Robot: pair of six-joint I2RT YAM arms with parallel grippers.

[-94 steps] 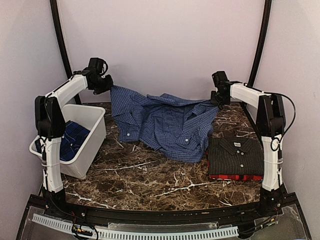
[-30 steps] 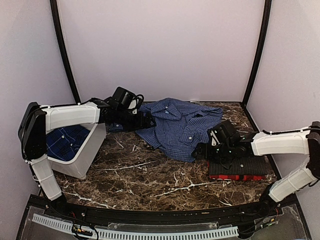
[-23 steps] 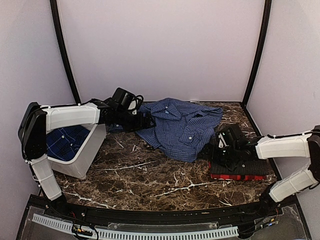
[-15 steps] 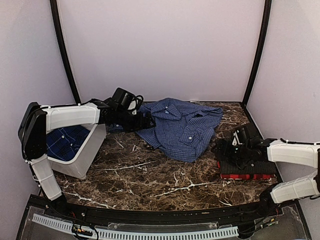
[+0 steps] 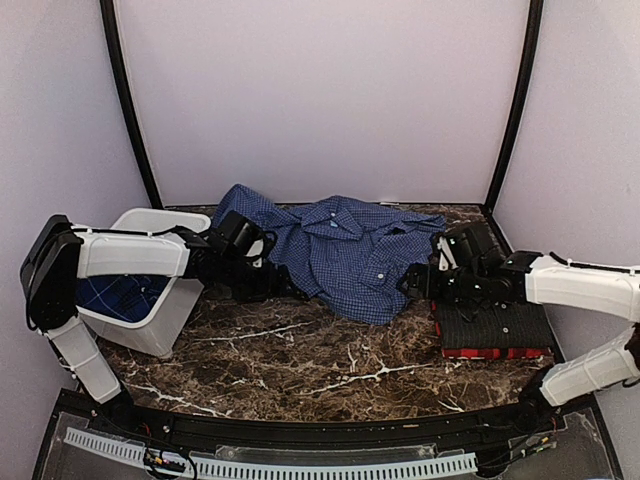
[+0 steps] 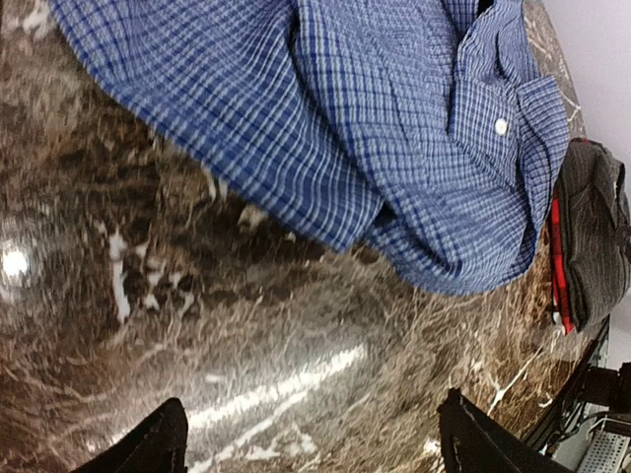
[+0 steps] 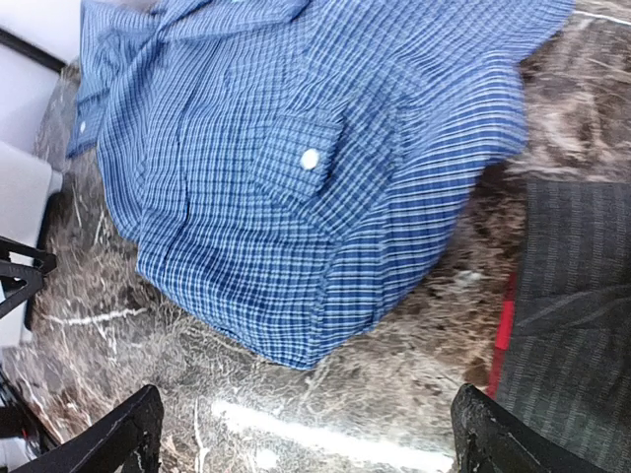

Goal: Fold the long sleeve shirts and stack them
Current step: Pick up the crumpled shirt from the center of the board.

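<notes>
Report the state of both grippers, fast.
Left gripper: open, holding nothing.
Right gripper: open, holding nothing.

Shirt [image 5: 340, 250] between bin [image 5: 160, 325] (left) and stack [image 5: 497, 328]

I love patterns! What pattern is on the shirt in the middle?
The shirt has small blue-and-white checks; the right wrist view shows it best.
</notes>
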